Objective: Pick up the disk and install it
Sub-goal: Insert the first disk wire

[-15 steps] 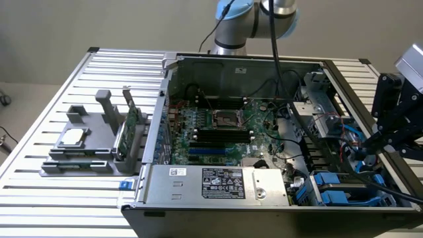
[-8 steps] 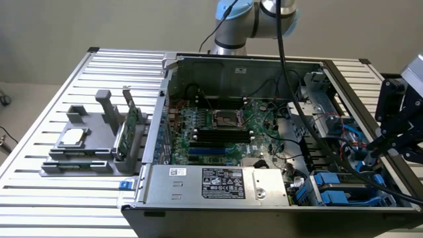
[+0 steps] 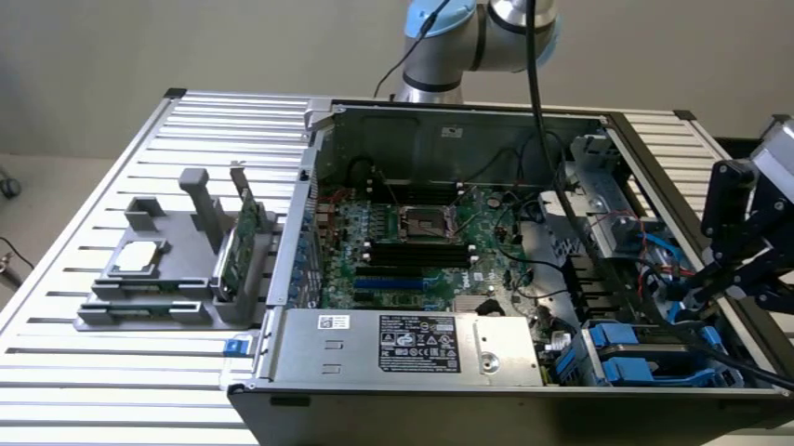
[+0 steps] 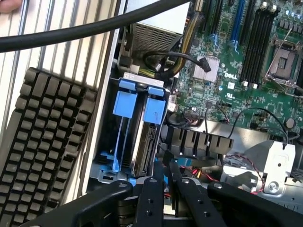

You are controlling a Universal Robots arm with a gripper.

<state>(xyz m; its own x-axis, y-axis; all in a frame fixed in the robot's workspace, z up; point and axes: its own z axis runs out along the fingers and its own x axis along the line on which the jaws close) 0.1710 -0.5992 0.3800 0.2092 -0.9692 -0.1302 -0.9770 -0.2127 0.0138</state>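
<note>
The worktop (image 3: 74, 390) is ribbed, matt silver metal. The computer case (image 3: 447, 125) is dull bare sheet metal. The disk (image 4: 154, 109) has a smooth, bright blue plastic carrier. The end effector (image 4: 165, 184) and the keyboard (image 4: 42, 156) look matt black.

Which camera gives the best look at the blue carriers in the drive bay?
The wrist view. The blue carriers stand side by side in the bay, seen close, front tabs plain. The exterior view shows them at the case's near corner, on that view's right, partly behind a black cable.
</note>
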